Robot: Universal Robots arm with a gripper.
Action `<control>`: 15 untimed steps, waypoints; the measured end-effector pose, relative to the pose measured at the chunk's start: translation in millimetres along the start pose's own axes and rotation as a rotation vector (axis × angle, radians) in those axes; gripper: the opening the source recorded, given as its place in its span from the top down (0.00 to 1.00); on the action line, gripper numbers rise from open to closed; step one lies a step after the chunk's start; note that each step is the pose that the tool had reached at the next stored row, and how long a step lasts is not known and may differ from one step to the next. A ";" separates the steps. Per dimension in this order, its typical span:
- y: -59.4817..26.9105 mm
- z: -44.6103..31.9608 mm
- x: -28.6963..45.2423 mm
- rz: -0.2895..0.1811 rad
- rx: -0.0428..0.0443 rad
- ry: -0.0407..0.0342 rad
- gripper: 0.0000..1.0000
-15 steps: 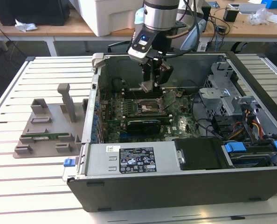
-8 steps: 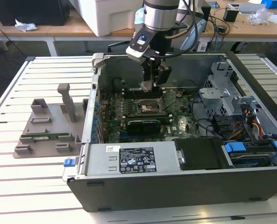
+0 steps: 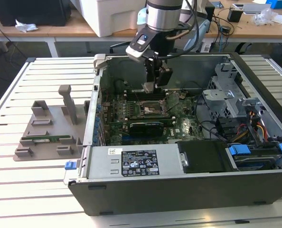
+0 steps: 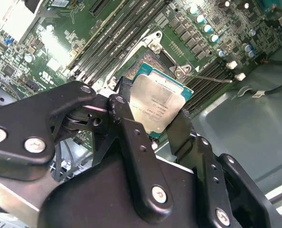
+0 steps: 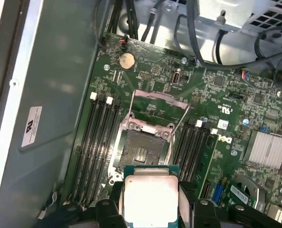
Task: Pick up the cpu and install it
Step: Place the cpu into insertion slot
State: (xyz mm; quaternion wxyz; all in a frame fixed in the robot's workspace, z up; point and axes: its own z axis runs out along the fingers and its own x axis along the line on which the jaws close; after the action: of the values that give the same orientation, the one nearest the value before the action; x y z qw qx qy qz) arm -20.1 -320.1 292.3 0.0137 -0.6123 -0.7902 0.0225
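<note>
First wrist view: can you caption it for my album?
Fingers grip the cpu near the open socket.

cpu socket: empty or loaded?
Empty. In the first wrist view the socket is bare, its plate flipped open; the gripper holds the cpu clear of it.

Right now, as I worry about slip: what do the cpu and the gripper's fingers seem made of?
The cpu: top looks like silver-grey metal with a dull sheen; its rim is green, likely circuit board. The gripper holding it: fingers are matt black, either plastic or coated metal.
</note>
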 end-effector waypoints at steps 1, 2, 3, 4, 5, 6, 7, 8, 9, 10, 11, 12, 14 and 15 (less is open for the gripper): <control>0.0 0.0 0.0 0.009 0.0001 0.0005 0.45; 0.0 0.0 0.0 0.021 0.0002 0.0011 0.45; 0.0 0.0 0.0 0.029 0.0002 0.0015 0.45; 0.0 0.0 0.0 0.038 0.0003 0.0021 0.45; 0.0 0.0 0.0 0.049 0.0003 0.0026 0.45; 0.0 0.0 0.0 0.057 0.0004 0.0030 0.45; 0.0 0.0 0.0 0.072 0.0004 0.0038 0.45; 0.0 0.0 0.0 0.083 0.0006 0.0044 0.45; 0.0 0.0 0.0 0.091 0.0006 0.0048 0.45; 0.0 0.0 0.0 0.103 0.0007 0.0054 0.45; 0.0 0.0 0.0 0.114 0.0007 0.0060 0.45; 0.0 0.0 0.0 0.120 0.0008 0.0063 0.45; 0.0 0.1 0.0 0.136 0.0008 0.0071 0.45; 0.0 0.2 0.0 0.149 0.0010 0.0078 0.45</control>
State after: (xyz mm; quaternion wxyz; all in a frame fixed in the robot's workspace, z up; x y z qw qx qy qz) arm -20.1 -320.1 292.2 0.0153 -0.6696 -0.7422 0.0215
